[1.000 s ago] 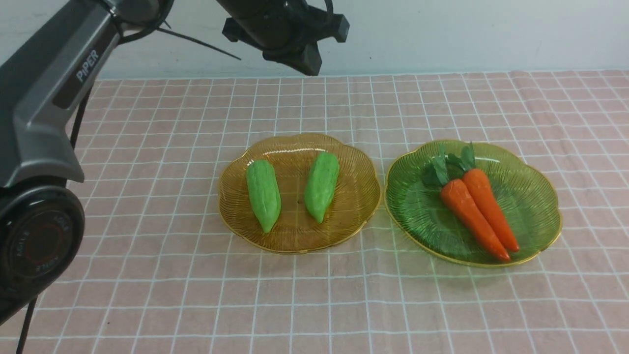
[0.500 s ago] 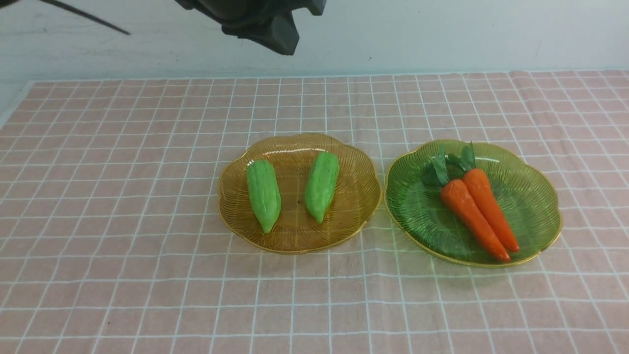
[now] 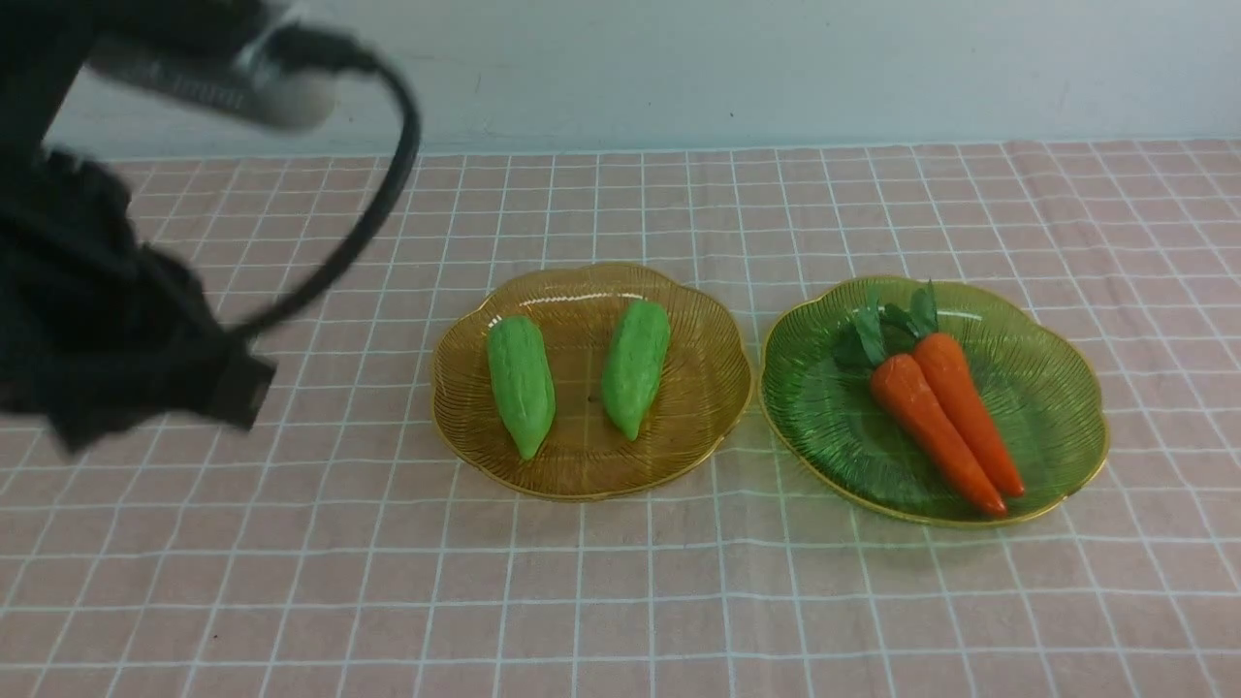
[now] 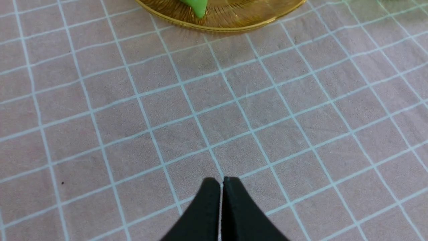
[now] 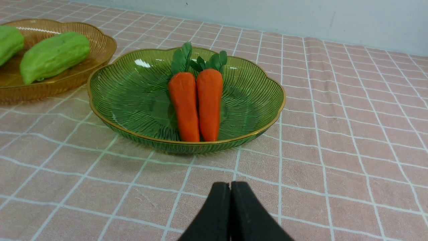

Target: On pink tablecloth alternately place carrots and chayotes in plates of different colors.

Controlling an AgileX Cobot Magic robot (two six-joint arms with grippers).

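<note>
Hands: left [image 4: 221, 182], right [image 5: 230, 187] pressed together | chayotes [image 3: 521, 385]: 2 | carrots [image 3: 945, 417]: 2 | plates [image 3: 465, 407]: 2 | left arm blurred

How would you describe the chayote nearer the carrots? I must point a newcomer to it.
On the pink tablecloth sit two plates; take the amber plate, left of the green plate holding the carrots. Of its two chayotes, it is the right chayote, nearer the green plate and leaning slightly.

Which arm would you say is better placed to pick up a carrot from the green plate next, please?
Right, probably: the right gripper points straight at the carrots in the green plate, while the left gripper sits near the amber plate.
</note>
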